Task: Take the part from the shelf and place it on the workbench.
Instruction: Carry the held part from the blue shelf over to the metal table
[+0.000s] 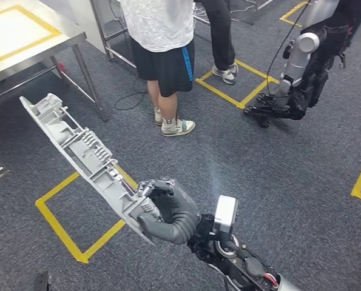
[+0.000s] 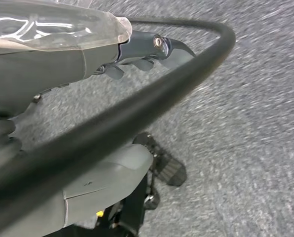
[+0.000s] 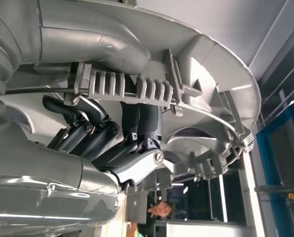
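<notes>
The part is a long light-grey plastic moulding with ribs and clips. It hangs in the air over the floor, slanting up to the left. My right hand grips its near end, with the thumb under it and the dark fingers over its edge. Close up in the right wrist view, the fingers curl round the part beside a row of ribs. The workbench, a steel table marked with yellow tape, stands at the far left. My left hand hangs over the carpet with its fingers stretched out, holding nothing.
A person in a white shirt and dark shorts stands ahead, with a second person's legs behind. A second silver arm with a dark hand hangs at the far right. Yellow tape squares mark the grey carpet. A black cable crosses the left wrist view.
</notes>
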